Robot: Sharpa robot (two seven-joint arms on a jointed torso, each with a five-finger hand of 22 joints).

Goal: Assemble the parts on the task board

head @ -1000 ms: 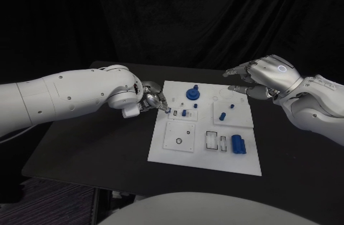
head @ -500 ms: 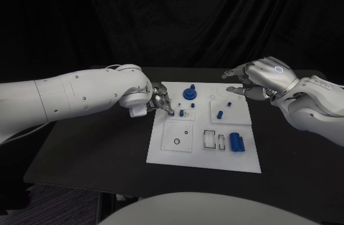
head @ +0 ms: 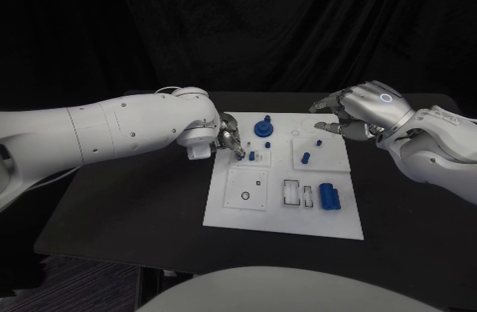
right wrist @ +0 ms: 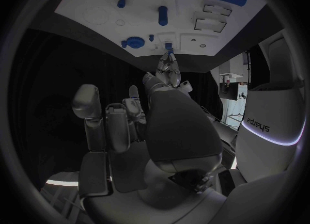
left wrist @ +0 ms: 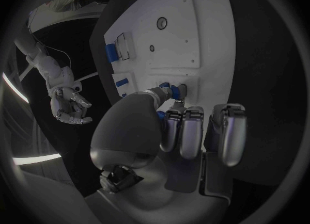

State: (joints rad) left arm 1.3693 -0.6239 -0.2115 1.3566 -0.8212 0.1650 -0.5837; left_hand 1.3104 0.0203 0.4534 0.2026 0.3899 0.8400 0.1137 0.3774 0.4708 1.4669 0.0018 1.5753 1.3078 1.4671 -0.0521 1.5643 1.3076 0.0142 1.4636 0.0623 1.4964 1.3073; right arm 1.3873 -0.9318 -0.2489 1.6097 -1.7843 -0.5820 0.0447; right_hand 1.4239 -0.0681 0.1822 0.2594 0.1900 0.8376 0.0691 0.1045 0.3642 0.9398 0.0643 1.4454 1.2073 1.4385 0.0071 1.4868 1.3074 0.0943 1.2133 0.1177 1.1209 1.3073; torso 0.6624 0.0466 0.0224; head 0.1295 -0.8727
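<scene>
Dim room light is leaving my black table (head: 139,209) and backdrop nearly featureless while the white task board (head: 283,219) is glaring brightly, my arms are casting soft shadows, and my wrist views are bending straight edges inside dark, blurring rims.

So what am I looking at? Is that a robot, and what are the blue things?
Yes, it is a robot with two white arms and silver hands. One picture looks down from its head; the other two come from cameras at its wrists. On the black table lies a white task board with small blue parts, such as a round knob and a chunky block. The left hand reaches over the board's edge, fingertips at a small blue piece; whether it grips it is hard to tell. The right hand hovers by the board's far corner, holding nothing.
</scene>
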